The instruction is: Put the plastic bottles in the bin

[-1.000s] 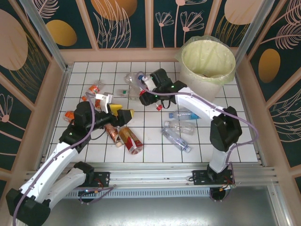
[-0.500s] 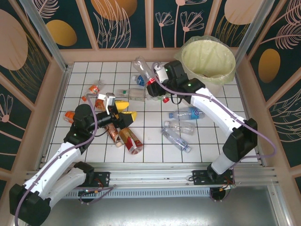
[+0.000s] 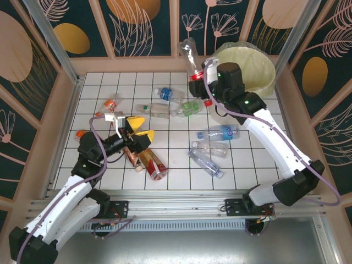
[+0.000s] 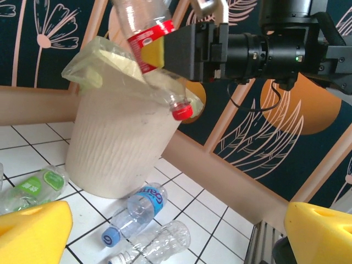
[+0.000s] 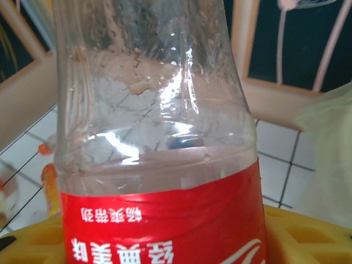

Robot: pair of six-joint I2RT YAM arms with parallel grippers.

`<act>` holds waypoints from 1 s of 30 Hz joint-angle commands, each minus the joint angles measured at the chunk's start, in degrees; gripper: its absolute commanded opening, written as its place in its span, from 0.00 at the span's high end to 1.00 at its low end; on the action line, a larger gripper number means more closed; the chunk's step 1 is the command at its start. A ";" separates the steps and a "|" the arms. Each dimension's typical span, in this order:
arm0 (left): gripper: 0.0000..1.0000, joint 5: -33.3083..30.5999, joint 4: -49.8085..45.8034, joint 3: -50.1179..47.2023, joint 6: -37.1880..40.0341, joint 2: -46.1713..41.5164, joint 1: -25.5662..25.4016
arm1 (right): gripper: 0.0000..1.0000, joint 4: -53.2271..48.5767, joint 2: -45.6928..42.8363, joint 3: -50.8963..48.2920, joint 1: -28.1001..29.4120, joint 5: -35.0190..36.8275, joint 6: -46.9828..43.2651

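Note:
My right gripper [image 3: 202, 75] is shut on a clear bottle with a red label [image 3: 190, 55], held high beside the left rim of the bin [image 3: 258, 82]. In the right wrist view the red-label bottle [image 5: 159, 165] sits between my yellow fingers [image 5: 311, 234]. The left wrist view has that bottle [image 4: 144, 36] tilted, red cap down, in front of the bin [image 4: 118, 148]. My left gripper [image 3: 140, 127] is open and holds nothing, above two brown-red bottles [image 3: 151, 164]. Other bottles lie on the tiles: blue-label [image 3: 220, 133], green-label [image 3: 190, 106], clear [image 3: 210, 147].
More bottles lie at the left: orange ones [image 3: 111, 103]. A long clear bottle [image 3: 206, 163] lies near the front. Wooden walls [image 3: 77, 66] fence the white tiled floor. The left wrist view has a blue-label bottle [image 4: 137, 212] at the bin's foot.
My right gripper has lifted the red-label bottle off the tiles and carried it up and right to the bin's left rim. The left gripper has shifted slightly and stays open.

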 commanded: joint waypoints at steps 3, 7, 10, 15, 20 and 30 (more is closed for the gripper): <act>0.01 -0.68 4.20 -0.62 -1.45 -0.41 -0.36 | 0.38 4.83 -2.32 3.06 -4.22 5.10 1.18; 0.01 -0.60 3.78 -0.72 -1.36 -0.35 -0.36 | 0.38 6.71 -1.36 4.14 -7.54 7.05 1.22; 0.01 -0.55 2.53 -0.22 -1.06 -0.15 -0.36 | 0.38 7.24 -0.03 5.38 -10.85 6.66 1.57; 0.01 -0.29 1.83 0.23 -0.66 0.10 -0.36 | 0.38 8.62 2.39 6.92 -15.91 6.25 2.36; 0.01 0.68 1.75 0.52 -0.75 0.65 -0.36 | 0.38 9.96 5.66 7.50 -19.55 7.08 3.13; 0.01 3.33 -0.07 1.54 0.39 1.60 -0.36 | 0.38 5.82 11.29 8.28 -24.73 3.43 5.38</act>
